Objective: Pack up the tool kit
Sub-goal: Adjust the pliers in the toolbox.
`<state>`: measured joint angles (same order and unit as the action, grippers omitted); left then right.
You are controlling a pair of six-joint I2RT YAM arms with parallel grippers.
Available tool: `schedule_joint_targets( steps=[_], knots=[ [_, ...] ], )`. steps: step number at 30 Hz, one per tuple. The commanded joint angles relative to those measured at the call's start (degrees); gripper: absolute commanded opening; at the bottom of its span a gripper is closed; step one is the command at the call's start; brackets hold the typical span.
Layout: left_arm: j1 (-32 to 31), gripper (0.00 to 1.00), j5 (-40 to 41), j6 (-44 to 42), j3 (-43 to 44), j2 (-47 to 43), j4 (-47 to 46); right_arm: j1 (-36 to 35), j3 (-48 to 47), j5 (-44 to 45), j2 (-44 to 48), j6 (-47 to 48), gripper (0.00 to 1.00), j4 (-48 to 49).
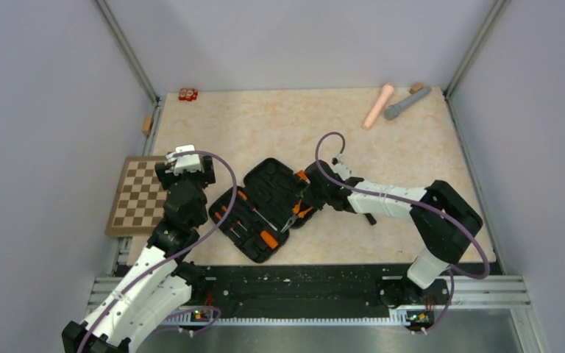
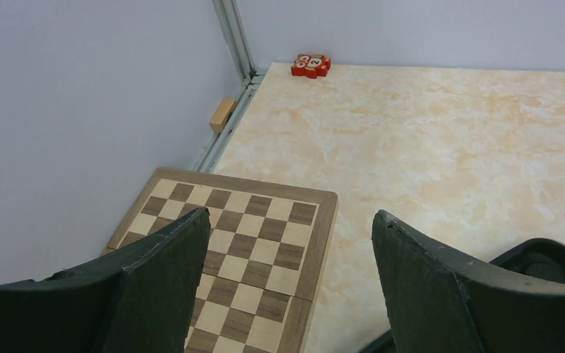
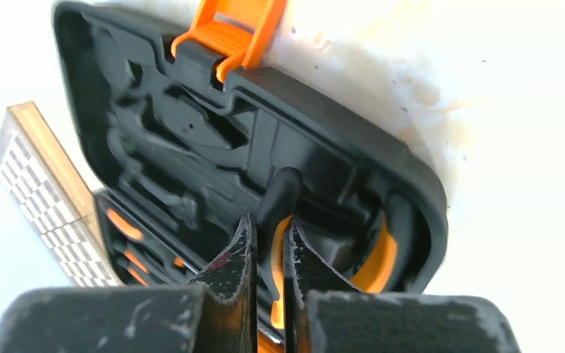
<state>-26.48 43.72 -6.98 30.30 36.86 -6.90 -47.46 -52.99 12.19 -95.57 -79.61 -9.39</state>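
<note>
Two halves of the black tool case (image 1: 263, 207) lie spread open at the middle of the table (image 1: 287, 125), set at a slant. We see orange-handled tools (image 1: 268, 239) seated in the slots of the near half. The far half looks mostly bare moulded slots. In the right wrist view its orange latch (image 3: 228, 33) stands on the far rim.

At the case's right edge lie the pliers (image 1: 294, 215), partly over the rim. The right gripper (image 1: 313, 195) has reached in from the right and is down on them. Its fingers (image 3: 239, 257) are pressed nearly together with one orange handle of the pliers (image 3: 276, 250) pinched between them, while the other handle curves off to the right inside the case.

Left of the case, the left gripper (image 1: 184, 165) hangs above the right edge of the chessboard (image 1: 141, 195), its fingers (image 2: 169, 272) spread wide with nothing between them.

Farther out, a pink cylinder (image 1: 377, 107) and a grey cylinder (image 1: 406, 102) lie side by side near the far right corner. A small red toy (image 1: 187, 94) sits at the far left corner, and a wooden block (image 1: 147, 124) lies by the left wall.
</note>
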Motion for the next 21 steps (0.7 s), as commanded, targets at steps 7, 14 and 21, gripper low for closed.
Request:
schedule_joint_targets(
  steps=[7, 14, 21],
  knots=[
    [0.21, 0.85, -0.9, 0.0, -0.52, -0.58, -2.51, 0.01, -0.94, 0.17, 14.88, 9.09, 0.0, 3.2],
    [0.2, 0.85, -1.42, -0.2, -0.52, -0.22, -2.31, 0.15, -13.25, -0.02, 12.9, 37.92, 0.0, -1.35],
    [0.21, 0.85, -1.43, -0.64, -0.51, -0.17, -2.42, 1.49, -29.99, -12.81, 2.23, 69.26, 0.0, -12.11]
  ],
)
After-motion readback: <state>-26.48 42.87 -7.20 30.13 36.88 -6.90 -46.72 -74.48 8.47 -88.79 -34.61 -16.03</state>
